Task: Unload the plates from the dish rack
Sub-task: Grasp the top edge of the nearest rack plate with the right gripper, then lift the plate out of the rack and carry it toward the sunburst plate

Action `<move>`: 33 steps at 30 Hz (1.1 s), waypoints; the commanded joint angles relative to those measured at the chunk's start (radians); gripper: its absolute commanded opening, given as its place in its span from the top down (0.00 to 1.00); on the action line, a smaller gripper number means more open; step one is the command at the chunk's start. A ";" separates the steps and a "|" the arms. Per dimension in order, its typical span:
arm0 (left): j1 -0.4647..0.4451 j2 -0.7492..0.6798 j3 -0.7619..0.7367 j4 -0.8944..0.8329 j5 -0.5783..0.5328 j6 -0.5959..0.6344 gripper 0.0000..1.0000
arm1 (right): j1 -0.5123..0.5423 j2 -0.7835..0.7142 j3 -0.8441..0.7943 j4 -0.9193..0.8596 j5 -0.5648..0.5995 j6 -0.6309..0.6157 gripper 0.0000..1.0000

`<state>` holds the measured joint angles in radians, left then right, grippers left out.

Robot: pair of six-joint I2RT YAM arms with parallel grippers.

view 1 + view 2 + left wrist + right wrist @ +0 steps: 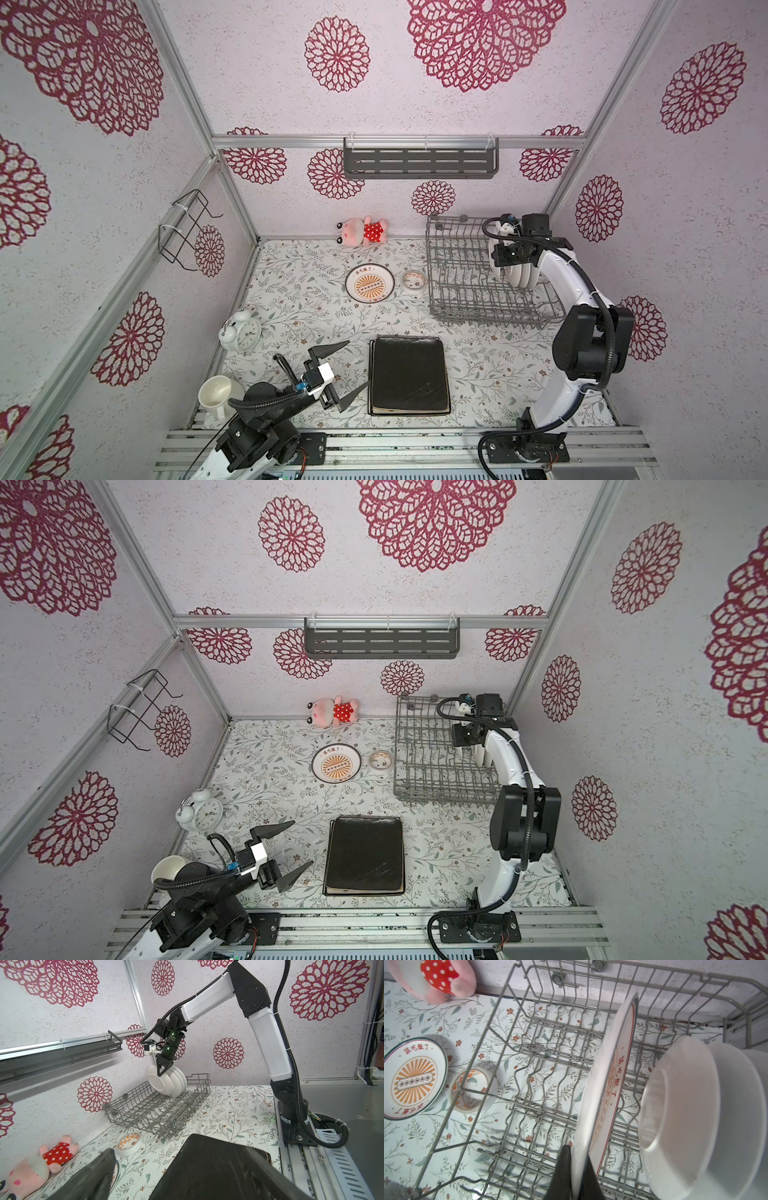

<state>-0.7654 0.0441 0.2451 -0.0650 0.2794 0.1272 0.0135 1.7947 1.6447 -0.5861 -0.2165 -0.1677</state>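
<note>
Lab cell dressed as a kitchen: aluminium frame (291, 142), flowered panels (257, 75), dish rack (434, 270), arm rail (415, 445) at 6 o'clock.

Right arm (270, 1043) wore white link shells, black joint housings and a black corrugated cable (296, 1076) (green wrist lights (172, 1033) glowed).

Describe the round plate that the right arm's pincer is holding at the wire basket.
A round white ceramic-looking plate with a thin dark rim line, red characters and an orange printed face. It is on edge, tilted, within the grey wire dish rack. The right pincer is shut on its rim. It is apart from the other white round plates beside it.
</note>
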 commanded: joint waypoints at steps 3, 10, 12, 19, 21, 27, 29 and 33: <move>0.008 -0.013 -0.008 0.008 0.007 0.014 0.02 | 0.093 -0.144 0.059 0.026 0.037 -0.060 1.00; 0.008 -0.015 -0.008 0.009 0.001 0.014 0.03 | 0.261 -0.198 0.094 0.073 0.102 -0.147 1.00; 0.008 -0.013 -0.007 0.007 -0.001 0.014 0.03 | 0.319 -0.208 0.081 0.114 0.132 -0.180 1.00; 0.008 -0.013 -0.007 0.004 -0.003 0.019 0.03 | 0.514 -0.195 0.013 0.249 0.277 -0.330 1.00; 0.008 -0.015 -0.007 0.004 -0.005 0.021 0.03 | 0.544 -0.206 -0.048 0.333 0.265 -0.348 1.00; 0.009 -0.016 -0.007 0.003 -0.008 0.021 0.03 | 0.633 -0.183 -0.145 0.469 0.310 -0.420 1.00; 0.009 -0.016 -0.007 0.004 -0.007 0.021 0.03 | 0.665 -0.154 -0.149 0.475 0.352 -0.468 1.00; 0.012 -0.028 -0.005 -0.004 0.004 0.024 0.03 | 0.739 -0.080 -0.175 0.515 0.485 -0.619 1.00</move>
<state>-0.7647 0.0360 0.2455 -0.0677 0.2760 0.1303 0.7055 1.6909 1.4693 -0.1883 0.1448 -0.6437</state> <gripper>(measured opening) 0.974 0.074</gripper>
